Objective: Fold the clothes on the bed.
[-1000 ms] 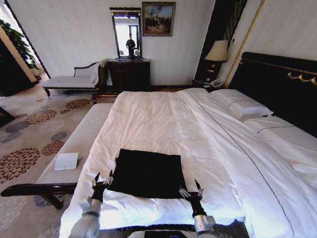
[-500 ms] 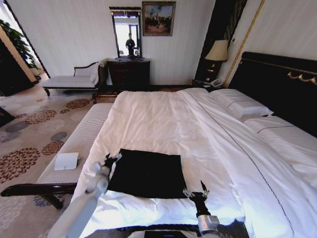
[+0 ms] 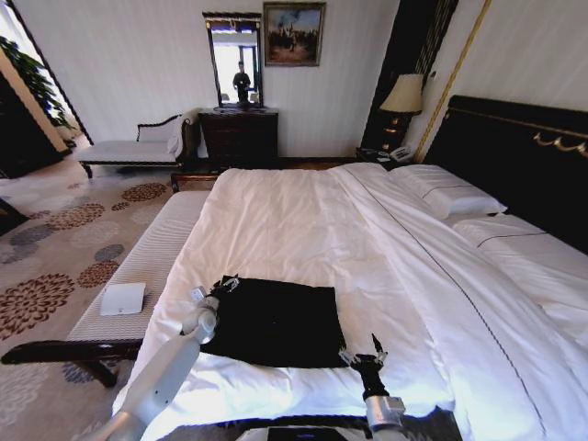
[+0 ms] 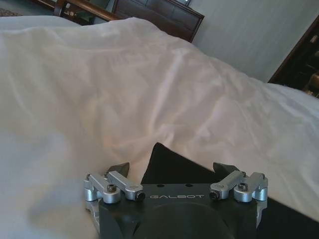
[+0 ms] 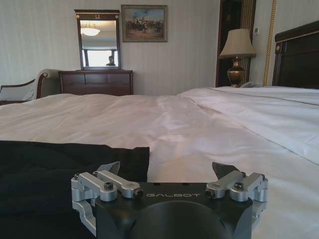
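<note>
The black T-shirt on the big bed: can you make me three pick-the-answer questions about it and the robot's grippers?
1. Where is the left gripper?
A. at the black T-shirt's far left corner
B. on a pillow
C. over the bench

2. What colour is the duvet under the shirt?
A. blue
B. white
C. red

3. How are the right gripper's fingers?
A. clamped on the shirt
B. spread open, holding nothing
C. shut on the lamp

Answers:
1 A, the head view shows it at that corner, and the left wrist view shows the corner between its open fingers.
2 B, white fabric surrounds the shirt.
3 B, the right wrist view shows both fingers apart beside the shirt's near right corner.
</note>
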Available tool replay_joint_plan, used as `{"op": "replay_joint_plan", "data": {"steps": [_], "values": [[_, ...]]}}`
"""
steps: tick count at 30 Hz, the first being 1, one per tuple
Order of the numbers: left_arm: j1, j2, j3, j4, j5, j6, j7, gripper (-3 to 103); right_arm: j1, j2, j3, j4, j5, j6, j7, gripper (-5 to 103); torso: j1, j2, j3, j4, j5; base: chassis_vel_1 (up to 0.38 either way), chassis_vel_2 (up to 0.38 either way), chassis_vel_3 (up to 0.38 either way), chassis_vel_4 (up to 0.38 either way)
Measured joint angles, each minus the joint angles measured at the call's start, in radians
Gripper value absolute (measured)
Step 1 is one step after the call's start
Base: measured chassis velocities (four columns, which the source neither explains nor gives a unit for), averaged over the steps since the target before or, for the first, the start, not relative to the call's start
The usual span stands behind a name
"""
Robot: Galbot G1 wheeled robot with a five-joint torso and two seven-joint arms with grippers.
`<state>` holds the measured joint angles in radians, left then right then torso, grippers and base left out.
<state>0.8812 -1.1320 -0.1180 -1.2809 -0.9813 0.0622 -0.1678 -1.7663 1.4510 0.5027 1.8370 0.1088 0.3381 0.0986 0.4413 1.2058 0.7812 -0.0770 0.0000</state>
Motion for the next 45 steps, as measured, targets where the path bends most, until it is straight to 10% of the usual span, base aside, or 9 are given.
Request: {"op": "replay_joint_plan", "data": {"steps": [28,45], "values": [[-0.005,-0.001,-0.011,-0.004,0.036,-0.032,0.005,4,0.006,-0.008,0.001,0.001,0.010,-0.009,0.001,100,0.000,0.000,0.000,-0.0001,-0.0002,0.000,0.000,0.000,0.000],[0.034,0.020,-0.024,-0.055,0.085,-0.045,0.003,1,0.018,-0.029,-0.002,0.005,0.028,-0.019,0.002,100,0.000,0.000,0.000,-0.0001,0.0000,0.000,0.000,0.000,0.000]]}}
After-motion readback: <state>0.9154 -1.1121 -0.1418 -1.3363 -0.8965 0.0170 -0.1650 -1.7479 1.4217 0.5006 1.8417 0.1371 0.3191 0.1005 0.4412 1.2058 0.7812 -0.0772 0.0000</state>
